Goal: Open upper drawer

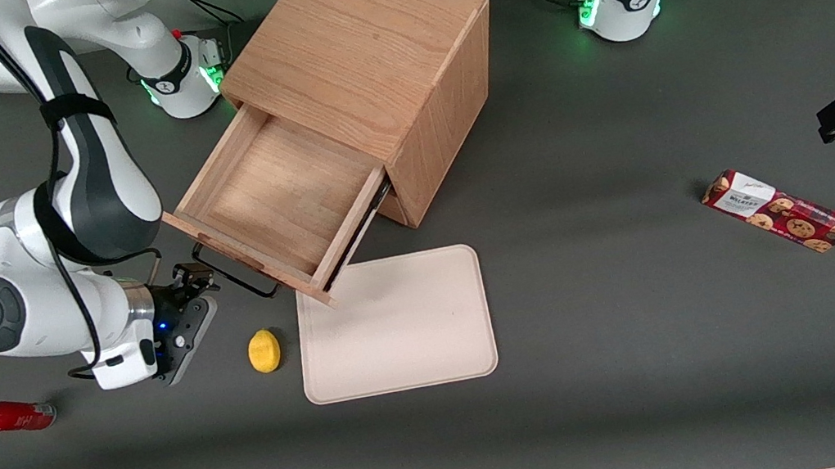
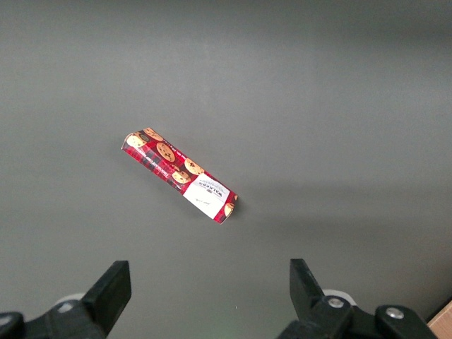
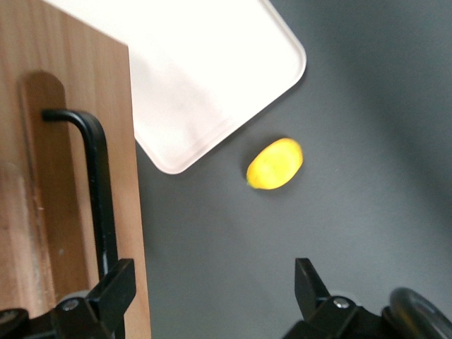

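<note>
The oak cube cabinet [image 1: 367,60] stands at the middle of the table. Its upper drawer [image 1: 280,201] is pulled far out, a shallow light-wood tray with nothing in it. The thin black wire handle [image 1: 233,277] shows on its front, and in the right wrist view [image 3: 99,191] it runs along the drawer front [image 3: 42,212]. The right gripper [image 1: 195,284] is open and holds nothing. It hovers just in front of the handle, toward the working arm's end. In the right wrist view the gripper [image 3: 212,282] has one fingertip [image 3: 120,279] beside the handle bar. The lower drawer is hidden under the upper one.
A cream tray [image 1: 394,323] lies flat in front of the open drawer. A yellow lemon [image 1: 264,351] sits beside the tray, close to the gripper. A red bottle [image 1: 4,417] lies at the working arm's end. A red cookie box [image 1: 778,210] lies toward the parked arm's end.
</note>
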{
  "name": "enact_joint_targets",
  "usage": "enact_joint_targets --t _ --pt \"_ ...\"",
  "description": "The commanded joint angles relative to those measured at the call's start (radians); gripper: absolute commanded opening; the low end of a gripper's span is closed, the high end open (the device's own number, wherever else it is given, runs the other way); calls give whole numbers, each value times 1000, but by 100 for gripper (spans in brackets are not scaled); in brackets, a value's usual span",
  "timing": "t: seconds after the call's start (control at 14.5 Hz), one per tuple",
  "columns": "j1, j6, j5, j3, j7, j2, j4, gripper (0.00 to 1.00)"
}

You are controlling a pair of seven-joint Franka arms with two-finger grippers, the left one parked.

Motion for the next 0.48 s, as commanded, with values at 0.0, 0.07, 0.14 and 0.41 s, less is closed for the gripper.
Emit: enact_joint_targets --t 0.0,0.07,0.14,0.41 --pt "-14 -46 -3 1 17 -25 69 100" --pt "-17 -84 -3 3 121 -53 66 100" --pt "-17 -130 -7 8 276 -77 63 100" --pt "-44 -184 -67 69 731 -177 -6 100"
